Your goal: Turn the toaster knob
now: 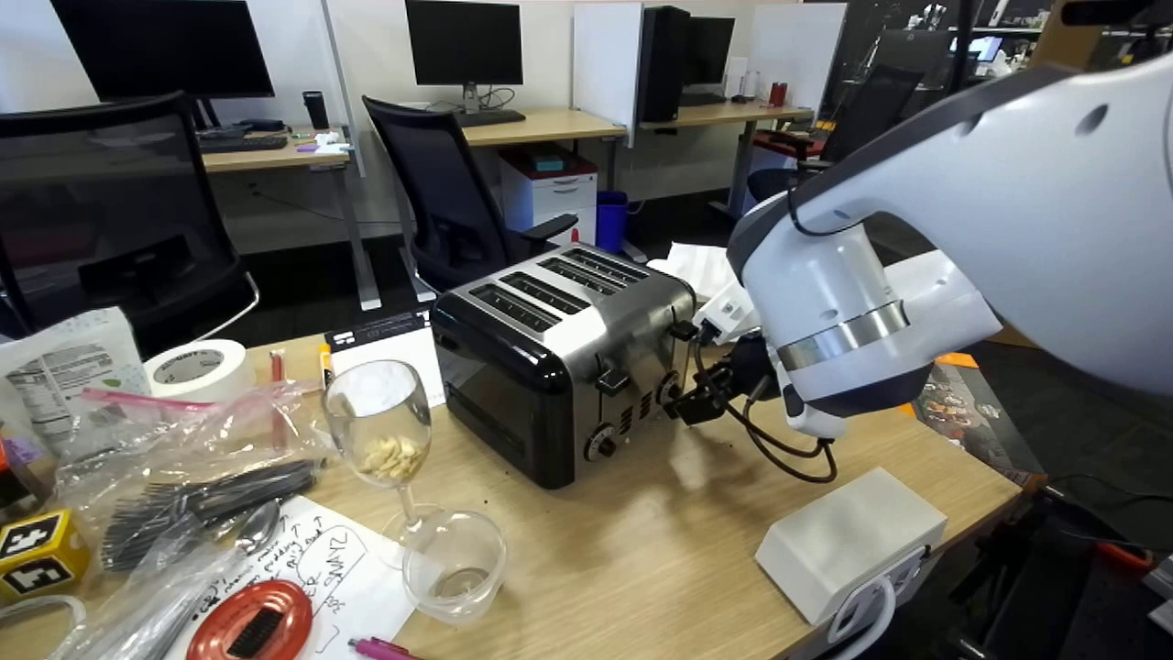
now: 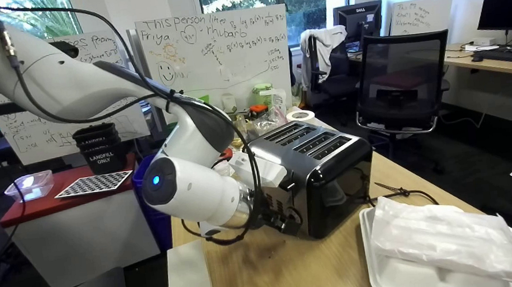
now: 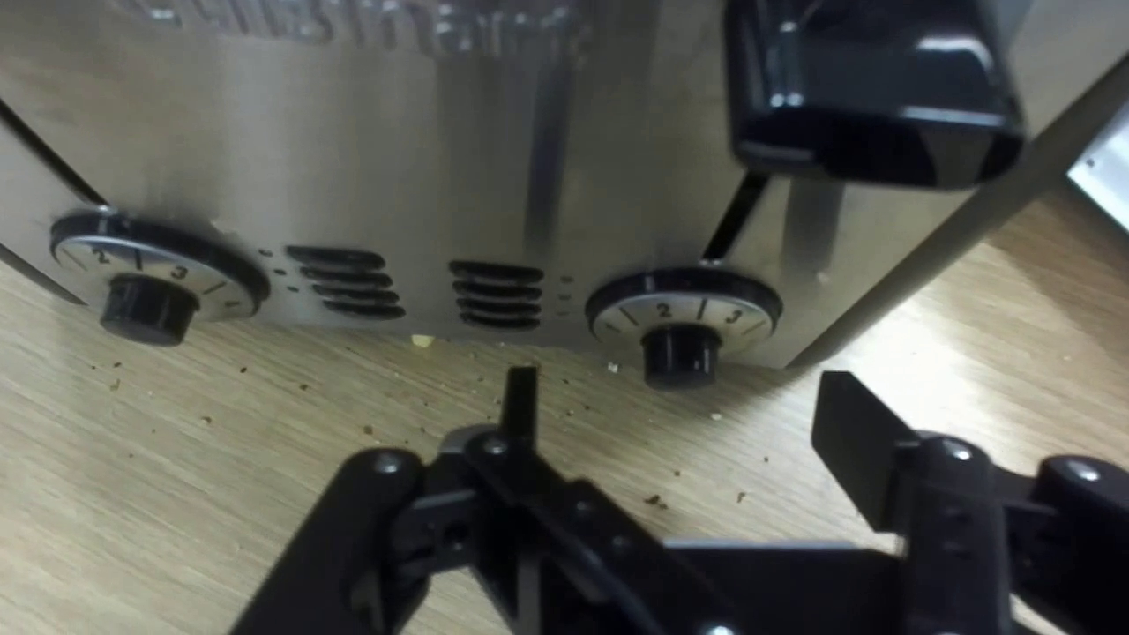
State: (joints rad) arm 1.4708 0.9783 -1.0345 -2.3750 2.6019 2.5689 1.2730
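Note:
The toaster [image 1: 509, 431], glossy black with a brushed-silver top and front, stands on the table in both exterior views. Two black knobs with numbered dials sit low on its silver front. In the wrist view the right-hand knob [image 3: 681, 353] lies between and slightly beyond the fingertips of my gripper [image 3: 684, 406]. The jaws are open, with visible space on both sides of that knob and no contact seen. The left-hand knob [image 3: 150, 309] is outside the jaws. An exterior view has the gripper [image 2: 288, 225] low at the front panel, partly covering its knob.
A black lever [image 3: 873, 97] juts out above the right-hand knob. Near the toaster stand a wine glass [image 1: 380, 422] and a clear plastic cup [image 1: 455, 568]. A white box [image 1: 852, 541] sits at the table edge. A white tray [image 2: 370, 255] lies beside the toaster.

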